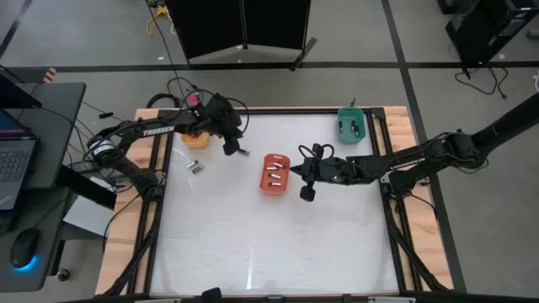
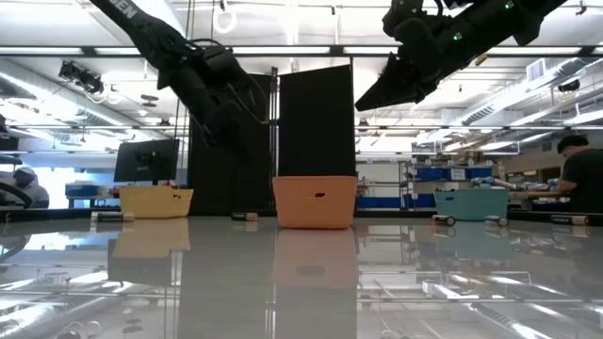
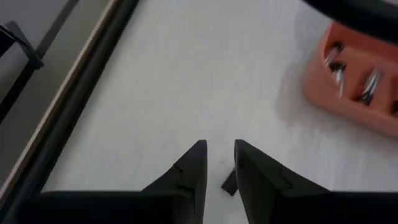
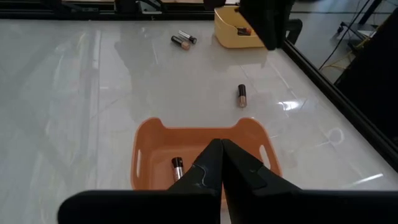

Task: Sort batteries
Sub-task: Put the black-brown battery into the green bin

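A lone battery (image 4: 242, 95) lies on the white table, left of the orange tray (image 1: 274, 173). My left gripper (image 3: 219, 155) hangs open just above that battery (image 3: 229, 182), which shows dark between the fingertips. I cannot see it touching the battery. Two more batteries (image 1: 194, 166) lie side by side farther left. The orange tray holds several batteries (image 3: 348, 74). My right gripper (image 4: 221, 149) is shut and empty, hovering over the orange tray's right end (image 4: 249, 134). A yellow tray (image 1: 195, 137) sits under the left arm.
A teal tray (image 1: 351, 124) with batteries stands at the table's far right corner. The table's dark frame (image 3: 74, 106) runs close by the left gripper. In the low view a person (image 2: 577, 169) sits in the room beyond the table.
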You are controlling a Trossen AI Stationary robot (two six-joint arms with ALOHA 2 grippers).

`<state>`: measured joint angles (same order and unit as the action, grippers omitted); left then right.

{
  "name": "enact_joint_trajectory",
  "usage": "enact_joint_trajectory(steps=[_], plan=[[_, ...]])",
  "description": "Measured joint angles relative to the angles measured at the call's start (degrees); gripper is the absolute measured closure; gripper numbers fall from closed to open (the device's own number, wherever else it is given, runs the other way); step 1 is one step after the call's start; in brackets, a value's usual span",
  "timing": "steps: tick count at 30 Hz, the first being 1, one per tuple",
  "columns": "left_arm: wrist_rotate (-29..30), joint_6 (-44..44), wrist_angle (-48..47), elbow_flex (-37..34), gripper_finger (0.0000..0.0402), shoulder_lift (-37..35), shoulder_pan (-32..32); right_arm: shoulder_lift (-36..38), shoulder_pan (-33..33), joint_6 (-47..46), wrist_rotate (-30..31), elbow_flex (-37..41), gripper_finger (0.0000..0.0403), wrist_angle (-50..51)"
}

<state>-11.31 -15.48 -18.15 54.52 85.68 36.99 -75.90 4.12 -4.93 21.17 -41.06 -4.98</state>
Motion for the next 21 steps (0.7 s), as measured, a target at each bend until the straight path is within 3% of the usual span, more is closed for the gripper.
enact_joint_trajectory(steps=[7, 13, 17, 21], plan=[[0.06, -4.5, -6.52, 8.17, 0.0343, 5.61, 0.02, 0.0, 0.0, 0.17, -0.02, 0.0, 0.0388, -0.01], [-0.68, -13.4, -14.46, 13.19, 0.0375, 8.5, -0.21, 0.0, -0.07, 0.67, -0.06, 0.0, 0.0389, 0.03], [-0.65, -17.37, -16.07, 12.94, 0.0363, 8.57, -0.96, 0.0, -0.07, 0.66, -0.48, 0.0, 0.0389, 0.56], [-0.66, -17.62, -16.75, 12.86, 0.0327, 8.57, -1.84, 0.0, -0.07, 0.66, -0.5, 0.02, 0.0384, 0.83]])
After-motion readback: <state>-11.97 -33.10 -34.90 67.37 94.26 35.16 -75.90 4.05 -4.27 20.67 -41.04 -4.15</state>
